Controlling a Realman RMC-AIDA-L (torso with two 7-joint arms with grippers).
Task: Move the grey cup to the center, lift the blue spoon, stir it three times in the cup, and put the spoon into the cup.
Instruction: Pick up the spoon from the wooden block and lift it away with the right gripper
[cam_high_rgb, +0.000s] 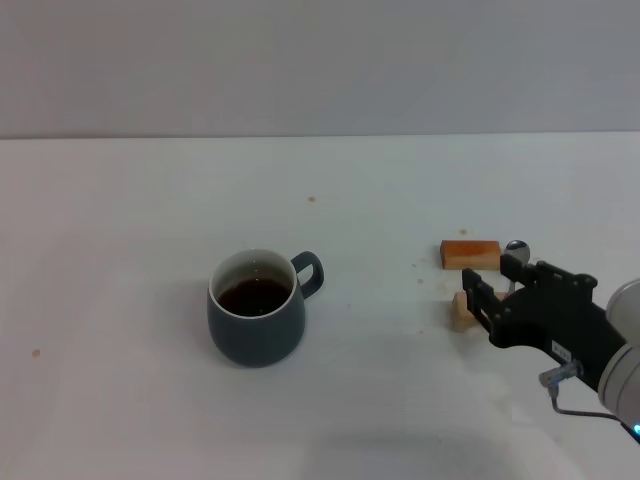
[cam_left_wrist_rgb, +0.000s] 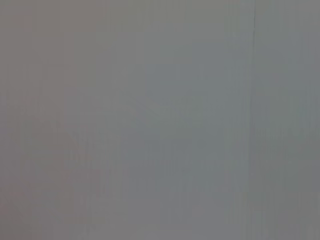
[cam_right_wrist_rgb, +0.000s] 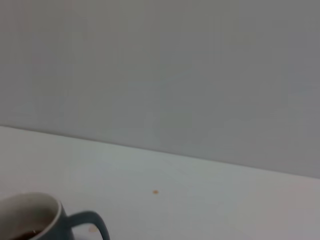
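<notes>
Grey cup (cam_high_rgb: 256, 310) stands upright on the white table (cam_high_rgb: 120, 220), dark liquid inside, handle toward the wooden blocks.

Blue spoon (cam_high_rgb: 516, 247): only its metal bowl shows, just beyond the right gripper (cam_high_rgb: 487, 284), beside the orange block (cam_high_rgb: 470, 254), well right of the cup. Handle hidden under the gripper.

Right gripper low over the spoon, fingers apart with nothing gripped. A paler block (cam_high_rgb: 461, 309) lies on the table below the fingers.

Left gripper not in view.

Risks: closing here would shut on air instead of the slim handle, and going lower may nudge the spoon off its rest; a tilted grasp could later clip the cup rim and slop liquid.
</notes>
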